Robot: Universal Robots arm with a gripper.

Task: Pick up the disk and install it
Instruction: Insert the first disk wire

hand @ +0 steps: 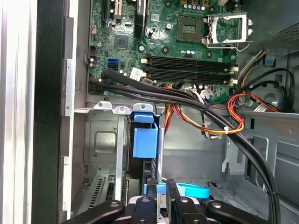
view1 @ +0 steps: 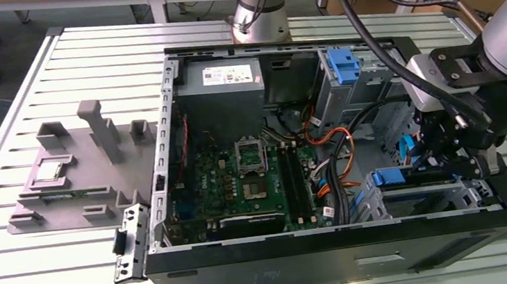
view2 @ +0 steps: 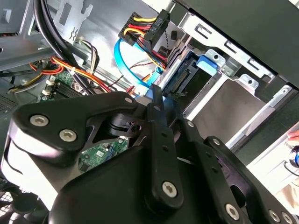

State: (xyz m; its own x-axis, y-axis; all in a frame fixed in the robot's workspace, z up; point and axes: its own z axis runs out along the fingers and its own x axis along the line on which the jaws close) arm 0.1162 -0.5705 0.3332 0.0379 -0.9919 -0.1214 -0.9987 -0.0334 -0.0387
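The disk [view1: 398, 177], silver in a blue carrier, stands on edge in the metal drive cage [view1: 464, 195] at the case corner nearest the exterior view's right. Its blue handle tab [hand: 145, 140] shows in the first wrist view. Its dark connector end [view2: 184, 79] shows in the second wrist view. My gripper [view1: 447, 165] hangs right over the cage. Its fingers [hand: 170, 193] stand close together at the disk's end, not fully shut [hand: 160, 184]. Whether they pinch the carrier is hidden by the gripper body [view2: 156, 95].
The open computer case [view1: 338, 245] lies on a slatted table [view1: 24, 275]. Inside are the motherboard [view1: 248, 177], a power supply [view1: 219, 75], an upright blue latch [view1: 346, 65] and cable bundles [hand: 210, 112]. A blue flat cable [hand: 191, 190] runs beside the gripper. A grey fixture [view1: 70, 173] sits outside.
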